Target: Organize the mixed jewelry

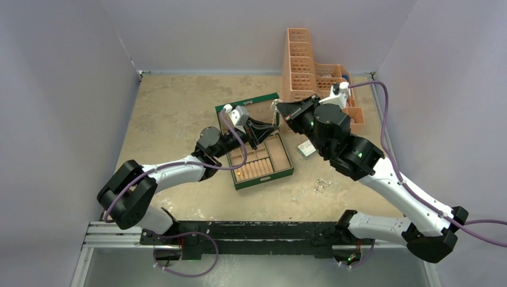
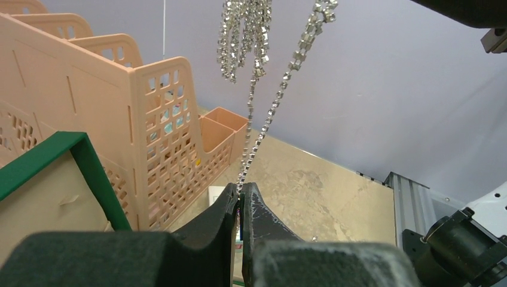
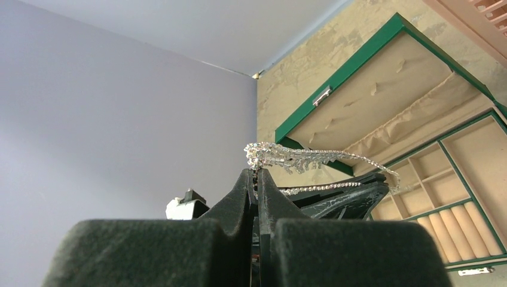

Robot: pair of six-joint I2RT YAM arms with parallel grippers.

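Jaws, left and right, pinched shut on silvery chain (image 2: 245,30) over green box (image 1: 266,179); loose pieces (image 1: 323,185) at four o'clock unsorted.

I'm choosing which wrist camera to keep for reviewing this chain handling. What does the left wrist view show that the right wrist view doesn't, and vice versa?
Only the left wrist view shows more than an edge of the peach slotted plastic organiser. Only the right wrist view shows the compartmented inside of the green jewellery box with its beige ring rolls, and the shut right gripper pinching the bunched end of the sparkling silvery chain. Both show that chain, the box's open lid, and the left gripper shut on it.
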